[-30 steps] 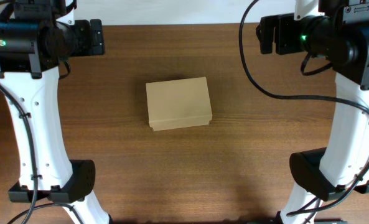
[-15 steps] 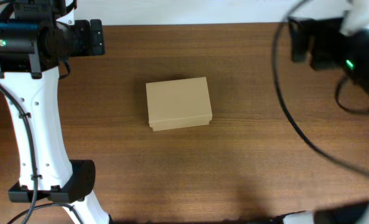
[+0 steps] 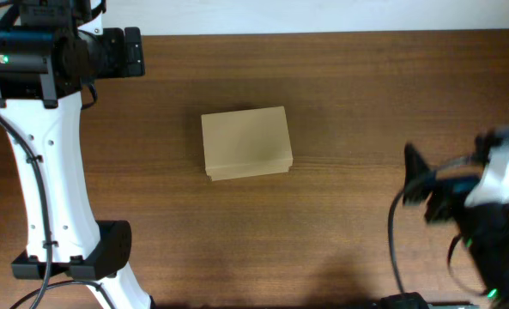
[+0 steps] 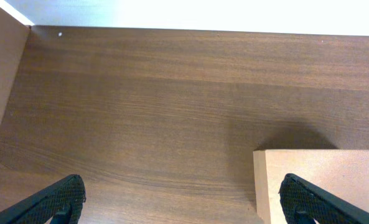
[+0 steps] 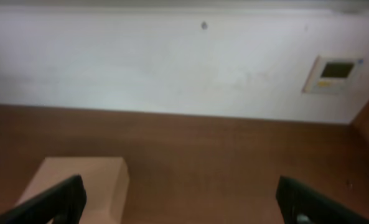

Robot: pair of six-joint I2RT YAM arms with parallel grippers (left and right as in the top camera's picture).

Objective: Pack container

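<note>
The container (image 3: 245, 143) is a tan cardboard box with its flap lid shut, at the middle of the table. My left gripper (image 3: 132, 51) hovers at the back left, away from the box, open and empty. In the left wrist view its fingers (image 4: 184, 202) are wide apart and the box corner (image 4: 321, 186) shows at lower right. My right gripper (image 3: 419, 182) is blurred at the front right, well apart from the box. In the right wrist view its fingers (image 5: 184, 202) are spread open and empty, with the box (image 5: 94, 177) at lower left.
The brown wooden table (image 3: 357, 103) carries only the box. A white wall (image 5: 172, 62) with a small wall panel (image 5: 333, 73) lies behind the table. Arm bases stand at the front left (image 3: 74, 253) and front right.
My right arm has swung from the back right corner down to the front right, blurred with motion. The box and the left arm have not moved.
</note>
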